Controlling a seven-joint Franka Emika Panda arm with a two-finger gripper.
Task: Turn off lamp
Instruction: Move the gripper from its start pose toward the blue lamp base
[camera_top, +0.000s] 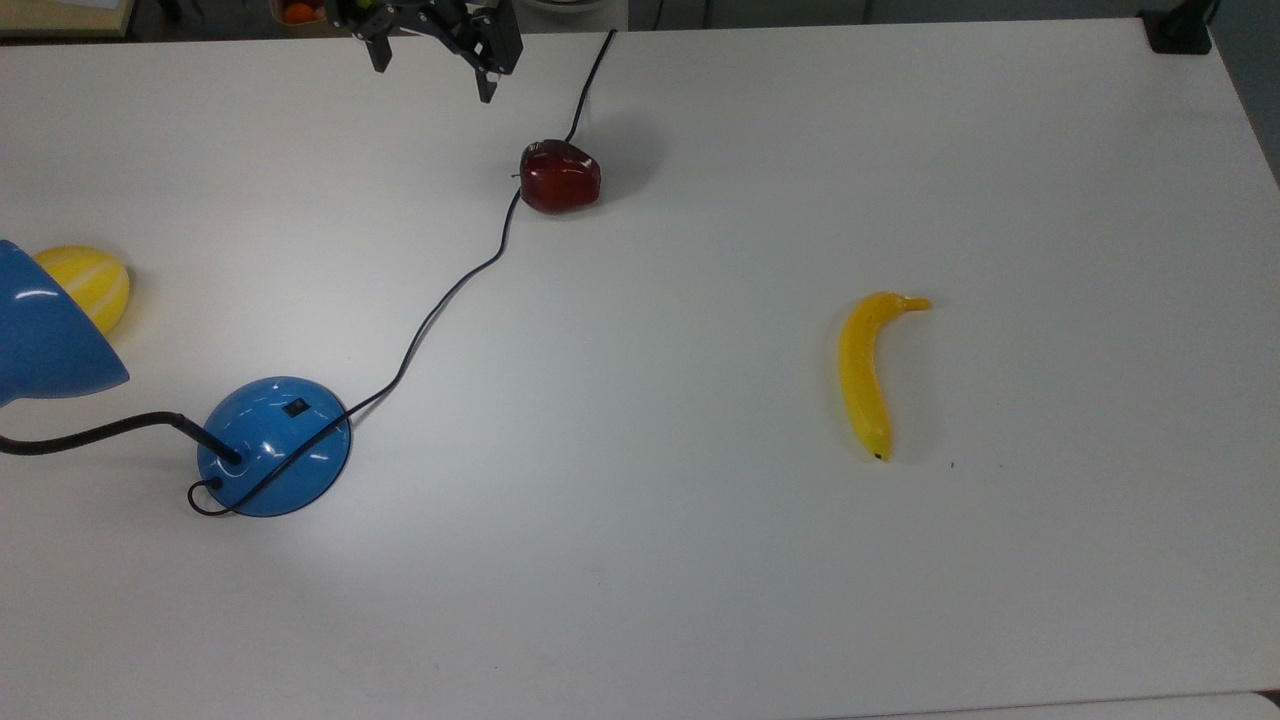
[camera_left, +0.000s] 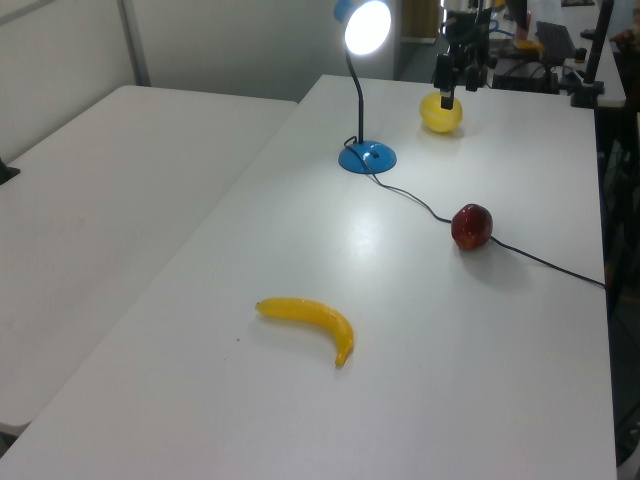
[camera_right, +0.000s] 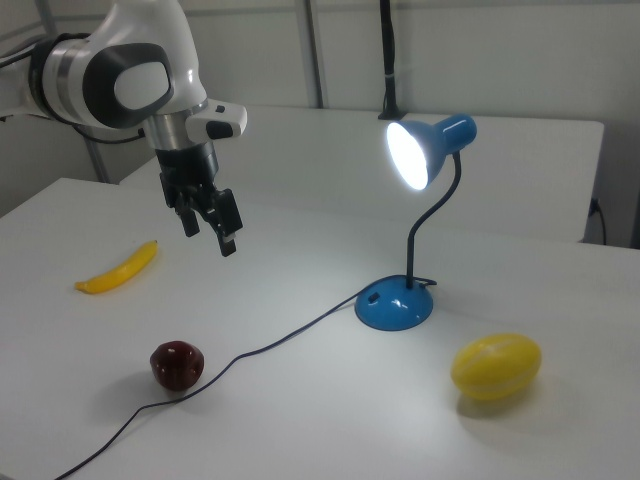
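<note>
The lamp (camera_right: 410, 230) stands lit on a white table (camera_top: 700, 560), its blue cone shade (camera_right: 432, 148) glowing bright on a black bendy neck above the glossy blue dome base (camera_top: 273, 446). A small black switch (camera_top: 295, 407) sits on that base, which lies near the top view's left edge. The lamp's black cord (camera_top: 450, 290) snakes away across the tabletop, passing just beside a dark red apple (camera_top: 560, 176). The gripper (camera_right: 207, 228) of the white Franka arm (camera_right: 120, 75) hangs in the air above the table, well apart from the lamp, its two black fingers spread with nothing between them. A yellow melon-like fruit (camera_right: 496, 365) rests near the base, on the right view's right. A banana (camera_top: 868, 372) lies alone toward the top view's right, well apart from the other things.
</note>
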